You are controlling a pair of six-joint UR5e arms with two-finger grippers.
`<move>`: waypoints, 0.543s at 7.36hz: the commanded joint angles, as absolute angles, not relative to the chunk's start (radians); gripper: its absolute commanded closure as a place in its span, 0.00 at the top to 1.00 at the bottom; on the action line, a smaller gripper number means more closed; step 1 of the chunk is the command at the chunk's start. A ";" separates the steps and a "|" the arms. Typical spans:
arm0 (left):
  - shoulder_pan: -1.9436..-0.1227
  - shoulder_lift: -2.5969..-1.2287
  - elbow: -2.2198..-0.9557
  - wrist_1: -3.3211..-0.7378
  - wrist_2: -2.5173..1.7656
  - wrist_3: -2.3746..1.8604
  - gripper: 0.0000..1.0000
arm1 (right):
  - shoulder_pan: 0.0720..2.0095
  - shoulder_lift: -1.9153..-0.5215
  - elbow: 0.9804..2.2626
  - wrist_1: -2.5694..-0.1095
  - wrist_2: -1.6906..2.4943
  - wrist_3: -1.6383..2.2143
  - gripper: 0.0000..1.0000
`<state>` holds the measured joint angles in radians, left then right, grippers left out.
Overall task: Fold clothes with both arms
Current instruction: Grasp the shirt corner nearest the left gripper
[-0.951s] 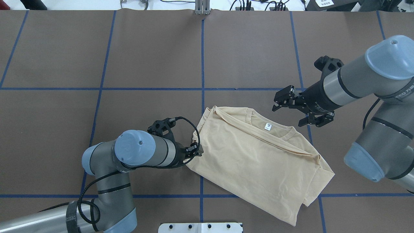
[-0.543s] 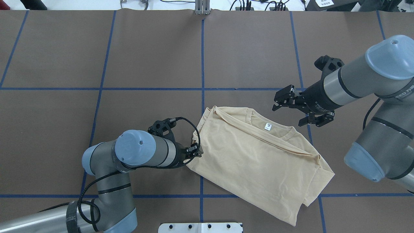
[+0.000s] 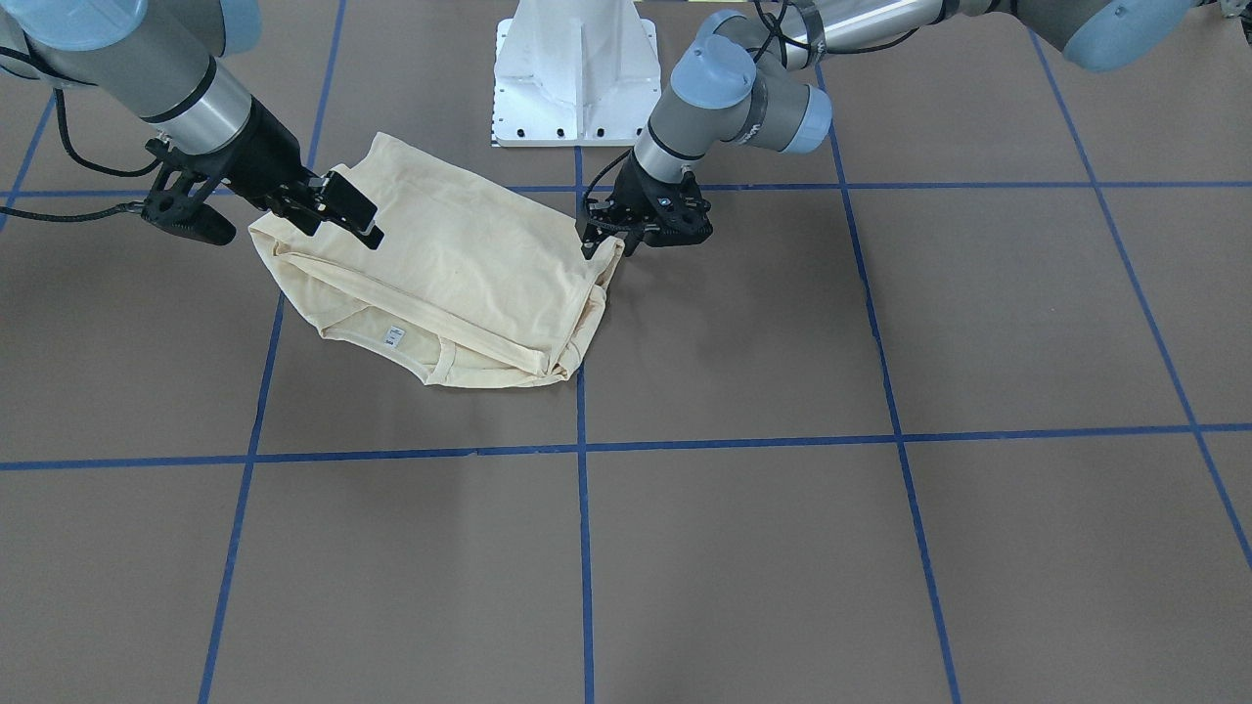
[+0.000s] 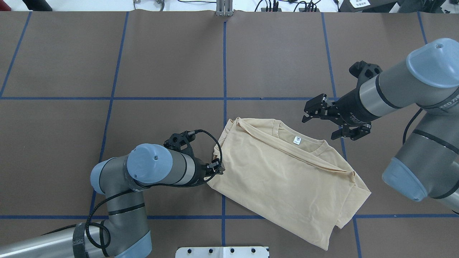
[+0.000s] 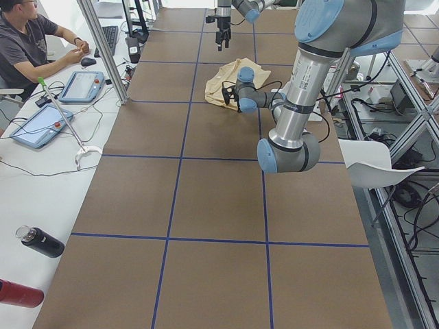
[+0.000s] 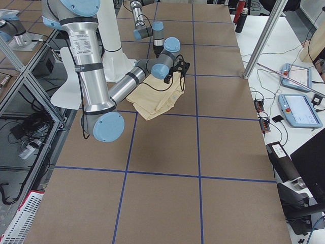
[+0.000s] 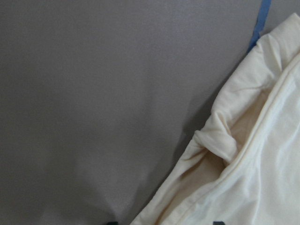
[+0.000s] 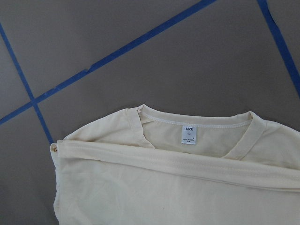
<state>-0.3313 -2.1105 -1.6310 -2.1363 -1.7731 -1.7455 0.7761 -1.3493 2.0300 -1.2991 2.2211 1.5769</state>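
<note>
Near the table's (image 4: 71, 53) robot-side edge lies the folded shirt (image 4: 287, 172). The left gripper (image 4: 216, 167) meets its edge, but it is not clamped. The right gripper (image 4: 322, 123) hovers nearby, fingers spread.

The cream-yellow shirt (image 4: 287, 179) lies folded flat on the bench (image 4: 161, 53), its white neck tag (image 4: 296, 140) facing up. The left pincer (image 4: 216, 167) straddles the shirt's edge with jaws apart. The right pincer (image 4: 318, 128) hangs beside the neckline, jaws spread.

The white neck tag (image 8: 189, 135) in the shirt (image 8: 159, 192) collar reads "SIZE"; the smaller lines under that word are too fine to read. The right arm (image 4: 401, 89) bears cut-off letters "EED".
</note>
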 commanded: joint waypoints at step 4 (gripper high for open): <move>-0.331 -2.115 -1.640 -2.118 -1.776 -1.758 0.22 | 0.776 -1.350 2.031 -1.299 2.221 1.577 1.00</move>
<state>-0.3314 -2.1142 -1.6393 -2.1199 -1.7747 -1.7486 0.7762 -1.3487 2.0322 -1.2993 2.2212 1.5769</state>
